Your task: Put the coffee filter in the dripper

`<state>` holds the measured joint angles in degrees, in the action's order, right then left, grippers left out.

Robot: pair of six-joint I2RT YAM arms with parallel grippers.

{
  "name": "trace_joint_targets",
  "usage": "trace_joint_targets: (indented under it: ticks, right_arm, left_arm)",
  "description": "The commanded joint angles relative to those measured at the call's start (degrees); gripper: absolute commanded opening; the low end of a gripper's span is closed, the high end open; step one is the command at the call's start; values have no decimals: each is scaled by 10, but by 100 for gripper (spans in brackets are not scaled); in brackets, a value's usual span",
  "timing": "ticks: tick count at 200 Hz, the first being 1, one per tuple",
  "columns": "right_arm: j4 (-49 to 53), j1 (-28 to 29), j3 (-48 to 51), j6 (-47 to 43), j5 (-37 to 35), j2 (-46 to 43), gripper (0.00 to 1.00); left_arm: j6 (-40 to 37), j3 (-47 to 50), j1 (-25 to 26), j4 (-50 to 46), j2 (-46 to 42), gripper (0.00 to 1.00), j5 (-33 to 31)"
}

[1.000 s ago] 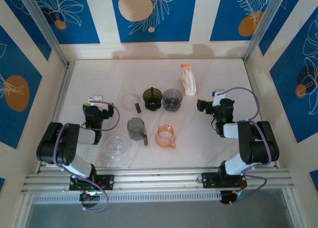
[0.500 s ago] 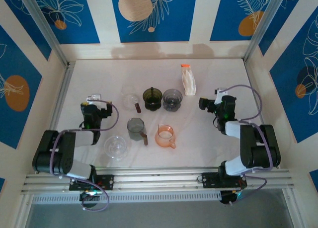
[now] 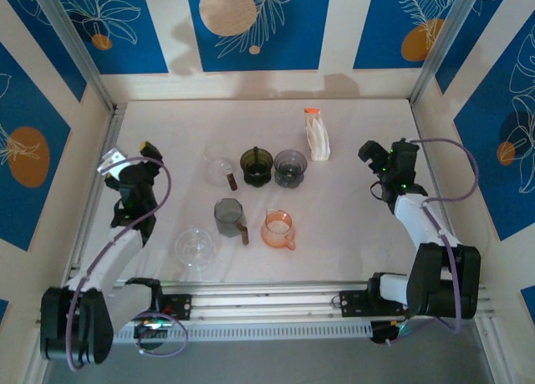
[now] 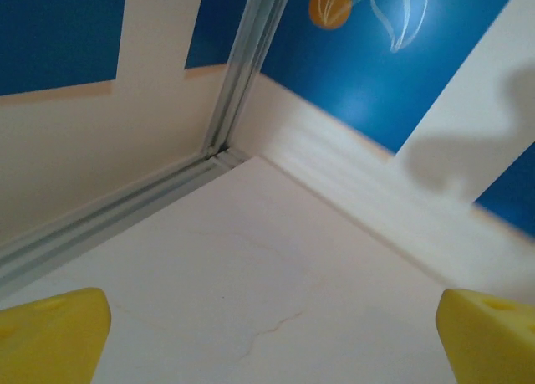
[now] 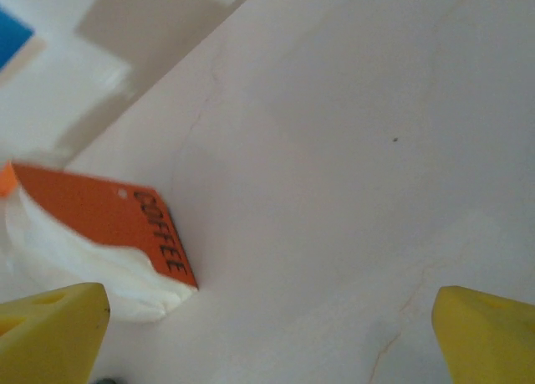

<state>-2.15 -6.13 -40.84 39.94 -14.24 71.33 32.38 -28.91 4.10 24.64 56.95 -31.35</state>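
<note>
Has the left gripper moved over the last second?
Yes. The left gripper has swung left and back, away from the clear bowl, nearer the left rail.

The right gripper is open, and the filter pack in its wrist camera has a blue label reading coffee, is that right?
Not quite: the label on the filter pack is orange, not blue. The right wrist view shows it, with COFFEE printed along its edge. The rest holds: the right gripper is open.

Matt table [image 3: 351,221], translucent plastic dripper [image 3: 278,228]
</note>
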Motion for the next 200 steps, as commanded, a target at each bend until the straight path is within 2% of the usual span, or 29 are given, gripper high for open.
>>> trace_joint_targets:
  ticks: [1,19,38,65,93,115,154,172,200]
  right_arm:
    - [28,8,19,74,88,-13,99]
    - [33,32,22,56,105,-25,99]
    - [97,68,-6,27,118,-28,99]
    - [158,146,-25,-9,109,-33,99]
    - [204,241,-36,-46,79,-34,99]
    - [226,305,-38,-56,56,-34,99]
    - [249,412,-49,-83,28,-32,99]
    - [258,447,-54,-87,8,-30,99]
    - [273,477,-64,-89,-13,-20,99]
  left_arm:
    - [102,-14,-18,-70,-25,100,72]
    - [124,-18,-19,-76,-37,100,136]
    - [132,-40,-19,-128,-47,97,205]
    - [124,-85,-16,-248,-54,97,306]
    - [100,-95,3,-322,-59,90,388]
    - [82,-94,48,-374,-53,86,400]
    - [40,-95,142,-413,-40,83,372]
    - [25,-93,174,-423,-20,79,359]
    - [19,-90,210,-420,22,72,373]
